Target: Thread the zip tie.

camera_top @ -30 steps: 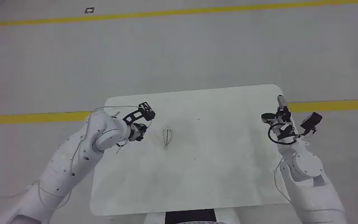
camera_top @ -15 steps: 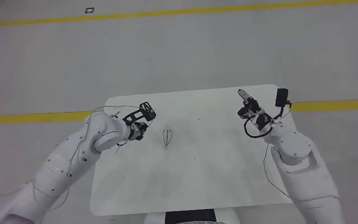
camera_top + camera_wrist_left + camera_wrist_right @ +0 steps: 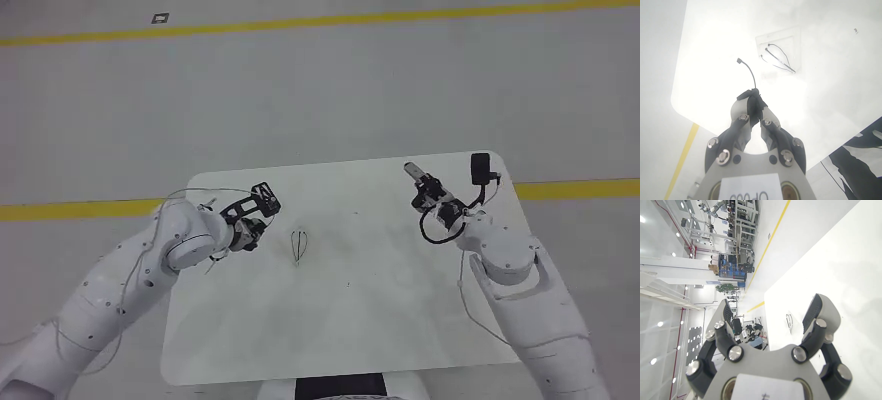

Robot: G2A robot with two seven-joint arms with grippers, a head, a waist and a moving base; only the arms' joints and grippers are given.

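Left wrist view has the left gripper [image 3: 754, 93] pinched tight on one end of a black zip tie [image 3: 751, 73], which curves away from the fingertips with its square head [image 3: 738, 60] at the free end, over the white table [image 3: 715, 47]. Just beyond it a few spare ties [image 3: 778, 56] lie loosely together on a clear square tray [image 3: 797, 41] that rests flat on the table; they fan apart at their heads and bunch to a point at the other end. Top view puts those spare ties near the middle of the table's left half, just beside the left arm's wrist. The right gripper [image 3: 772, 306] is spread wide, with nothing between its ribbed pads [image 3: 811, 311]. Seen from above it hangs over the far right part of the table, near the back edge and well apart from the spare ties, and the right wrist view looks past the spread fingers toward those ties lying across the table
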